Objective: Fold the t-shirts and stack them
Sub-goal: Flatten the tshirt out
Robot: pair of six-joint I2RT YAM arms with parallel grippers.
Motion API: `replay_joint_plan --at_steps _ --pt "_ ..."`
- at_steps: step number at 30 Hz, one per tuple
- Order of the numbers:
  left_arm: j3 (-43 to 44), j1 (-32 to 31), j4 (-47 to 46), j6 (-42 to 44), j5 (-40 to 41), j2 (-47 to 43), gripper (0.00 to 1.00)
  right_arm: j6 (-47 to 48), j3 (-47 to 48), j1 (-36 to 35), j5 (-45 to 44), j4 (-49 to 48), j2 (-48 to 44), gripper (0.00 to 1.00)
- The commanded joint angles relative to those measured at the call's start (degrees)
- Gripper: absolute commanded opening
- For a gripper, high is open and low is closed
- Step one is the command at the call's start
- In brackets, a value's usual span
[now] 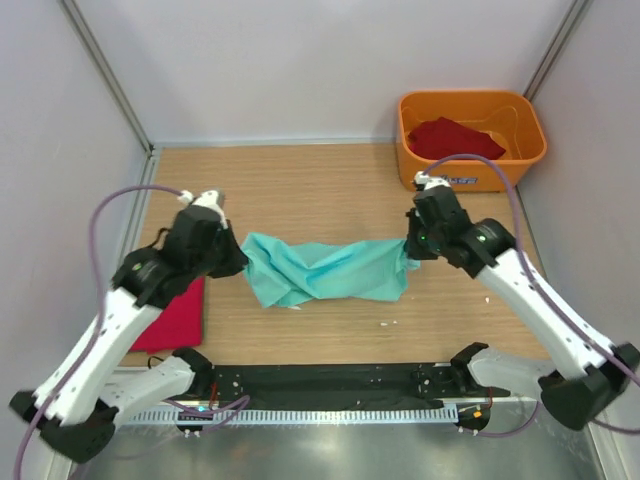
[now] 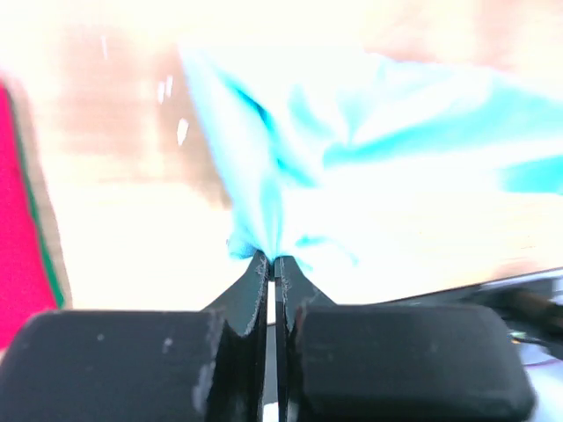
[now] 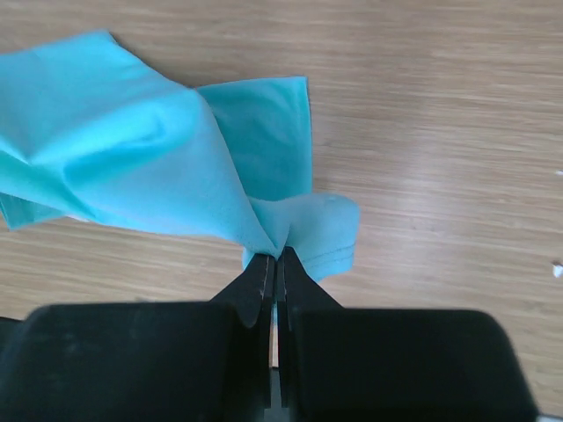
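I hold the left gripper (image 2: 271,259) clamped on the left end of the mint-green t-shirt (image 1: 325,272) and the right gripper (image 3: 274,253) clamped on its right end, the jaws pressed together on cloth. The shirt hangs bunched above the middle of the desk (image 1: 330,180), between the arms. To do this step well, I would raise both arms together and draw them apart evenly, tensioning the cloth without pulling it from either pinch. Its long axis runs left to right. I cannot tell which way the collar points.

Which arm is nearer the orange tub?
Right. The right arm sits just in front of the orange tub, pinching the teal shirt; the left arm is across the table at the shirt's other end.
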State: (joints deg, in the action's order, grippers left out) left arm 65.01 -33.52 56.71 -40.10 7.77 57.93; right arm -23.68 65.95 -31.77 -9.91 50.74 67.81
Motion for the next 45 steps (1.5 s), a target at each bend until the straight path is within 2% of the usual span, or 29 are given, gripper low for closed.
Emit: replay_joint_plan --at_steps 1,4,8,9,12,14,15,18,20,21,22,23,24,25,26,28,29,32,34,36,37,39,40,42,45 --pt "6.5 -0.1 7.4 4.8 3.7 -8.1 0.00 -1.8 4.9 -0.2 -5.9 13.0 -7.6 0.02" --pt "11.1 -0.1 8.7 6.9 5.9 -10.6 0.00 -5.0 8.7 0.0 -8.4 16.5 -11.7 0.01" --pt "15.9 -0.1 9.3 10.3 15.6 -10.3 0.00 -8.9 17.4 0.1 -15.7 21.8 -11.1 0.01" --pt "17.2 -0.1 9.8 10.3 20.0 -9.9 0.00 -9.3 19.0 0.1 -16.4 22.6 -10.7 0.01" --pt "21.4 -0.1 8.6 12.8 24.1 -9.1 0.00 -11.5 20.9 0.1 -20.6 24.6 -12.1 0.01" --pt "23.7 -0.1 6.5 14.6 23.4 -7.8 0.00 -12.7 19.5 0.1 -22.7 25.5 -13.9 0.01" --pt "24.5 -0.1 5.7 15.9 20.6 -7.1 0.00 -12.0 18.4 0.1 -22.5 24.8 -13.9 0.01" --pt "24.3 -0.1 3.9 15.1 17.5 -2.2 0.00 -9.1 17.2 0.5 -23.7 22.0 -10.2 0.01" --pt "22.2 -0.1 2.4 12.9 16.1 2.6 0.00 -6.1 15.9 2.1 -23.8 16.2 -5.6 0.01" --pt "21.8 0.6 3.5 11.6 16.1 5.1 0.00 -3.9 15.0 7.5 -22.0 13.3 -3.7 0.01" --pt "21.6 1.1 4.4 9.5 16.3 7.5 0.00 -0.8 14.0 13.1 -12.9 8.5 -0.2 0.02" --pt "21.8 2.4 7.1 8.5 16.2 13.7 0.07 -0.1 11.1 18.3 -7.6 5.9 1.7 0.04" --pt "22.8 3.4 8.7 7.6 16.0 16.7 0.17 0.4 9.0 26.6 2.7 0.8 3.5 0.17" --pt "23.4 4.2 10.2 6.7 15.6 20.1 0.49 -0.2 8.1 28.2 4.8 0.0 5.7 0.29" --pt "23.9 4.8 11.9 6.8 15.4 22.6 0.52 0.2 9.2 29.2 5.5 0.2 11.6 0.37" --pt "24.3 4.9 11.7 6.6 15.4 26.0 0.65 0.8 9.0 29.4 6.4 0.0 15.8 0.51" --pt "24.2 4.9 11.0 5.9 14.7 26.0 0.68 2.1 9.6 29.5 5.8 0.8 18.7 0.54" --pt "22.4 4.9 9.7 3.9 13.1 22.1 0.72 3.9 8.9 28.8 5.7 3.0 19.4 0.58" --pt "18.9 4.9 8.3 2.8 9.0 17.3 0.69 3.7 7.4 26.9 6.2 3.1 16.8 0.57" --pt "9.2 4.9 4.1 1.1 2.7 12.8 0.68 1.9 1.0 25.6 11.1 1.8 13.1 0.61" --pt "9.2 4.9 4.0 0.6 0.2 11.5 0.67 1.1 0.9 25.6 13.1 1.1 11.6 0.66" --pt "3.0 4.8 1.7 -2.1 -1.8 9.8 0.65 -0.7 -6.5 25.5 19.0 -0.4 9.0 0.72" --pt "1.8 4.9 1.1 -2.3 -2.6 9.1 0.64 -1.0 -9.0 25.5 20.5 -1.0 6.1 0.77" --pt "0.0 4.9 -2.5 -2.2 -4.3 9.0 0.61 -2.4 -15.7 25.2 22.1 -1.6 2.9 0.82" --pt "4.2 4.9 -4.0 -3.1 -4.9 13.6 0.51 -3.6 -19.6 24.2 20.7 -0.3 -2.1 0.81"
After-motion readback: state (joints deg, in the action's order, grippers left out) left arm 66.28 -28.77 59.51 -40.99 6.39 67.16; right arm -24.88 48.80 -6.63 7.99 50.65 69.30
